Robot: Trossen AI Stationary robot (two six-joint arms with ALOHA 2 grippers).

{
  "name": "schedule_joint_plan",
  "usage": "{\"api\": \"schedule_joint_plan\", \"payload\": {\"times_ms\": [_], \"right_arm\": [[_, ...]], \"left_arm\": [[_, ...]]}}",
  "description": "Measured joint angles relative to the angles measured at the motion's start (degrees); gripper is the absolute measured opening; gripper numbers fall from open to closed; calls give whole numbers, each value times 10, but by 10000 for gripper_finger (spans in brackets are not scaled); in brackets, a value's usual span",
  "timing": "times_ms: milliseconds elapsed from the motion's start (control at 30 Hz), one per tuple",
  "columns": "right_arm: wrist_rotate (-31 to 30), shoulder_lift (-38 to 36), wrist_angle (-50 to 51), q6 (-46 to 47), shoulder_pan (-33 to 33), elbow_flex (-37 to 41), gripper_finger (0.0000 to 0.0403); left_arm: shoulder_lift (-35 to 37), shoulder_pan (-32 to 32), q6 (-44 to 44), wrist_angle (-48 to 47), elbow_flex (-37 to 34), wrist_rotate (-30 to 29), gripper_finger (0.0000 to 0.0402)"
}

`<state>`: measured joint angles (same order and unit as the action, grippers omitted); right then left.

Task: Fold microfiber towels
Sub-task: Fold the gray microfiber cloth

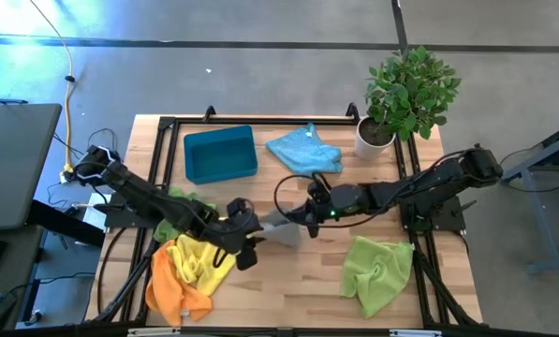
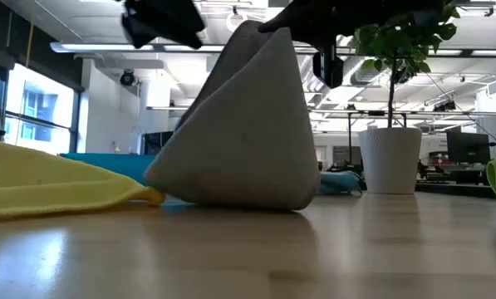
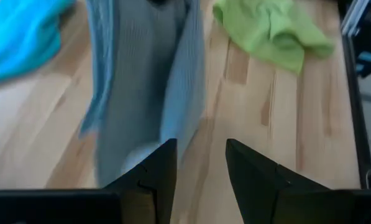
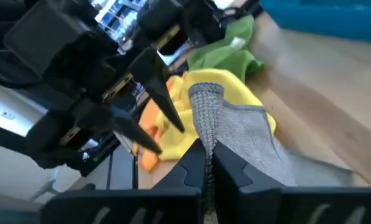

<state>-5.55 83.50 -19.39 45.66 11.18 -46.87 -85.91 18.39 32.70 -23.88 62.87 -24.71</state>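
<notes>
A grey towel [image 2: 248, 133] stands in a tent shape at the table's middle, its peak in my shut right gripper [image 1: 309, 220] and its lower edge [image 2: 231, 202] on the table. My left gripper [image 1: 251, 241] hangs open just left of it, fingertips [image 3: 201, 149] close to the hanging cloth [image 3: 141, 93]. Yellow [image 1: 202, 257] and orange [image 1: 171, 288] towels lie heaped at the near left. A lime green towel [image 1: 377, 271] lies near right, a light blue one [image 1: 304, 148] at the far middle. My right gripper pinches a bunched edge of the grey towel [image 4: 205, 121] between its two fingers [image 4: 232, 168], coming from the table's right and slanting a little downward. The cloth hangs slack below the hold with its lower edge on the table. My left gripper: whether a fingertip brushes the towel, I cannot tell.
A teal tray [image 1: 220, 154] stands at the far left. A potted plant in a white pot [image 1: 401, 98] stands at the far right corner. Another green cloth [image 1: 185, 197] shows under my left arm. Bare wood lies along the near middle.
</notes>
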Motion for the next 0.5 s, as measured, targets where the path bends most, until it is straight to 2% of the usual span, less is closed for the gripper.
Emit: {"api": "schedule_joint_plan", "payload": {"times_ms": [267, 500], "right_arm": [[30, 0, -2, -163, 2, 0, 1], [31, 0, -3, -303, 2, 0, 0]], "left_arm": [[0, -32, -19, 19, 0, -18, 129], [0, -42, -37, 19, 0, -12, 129]]}}
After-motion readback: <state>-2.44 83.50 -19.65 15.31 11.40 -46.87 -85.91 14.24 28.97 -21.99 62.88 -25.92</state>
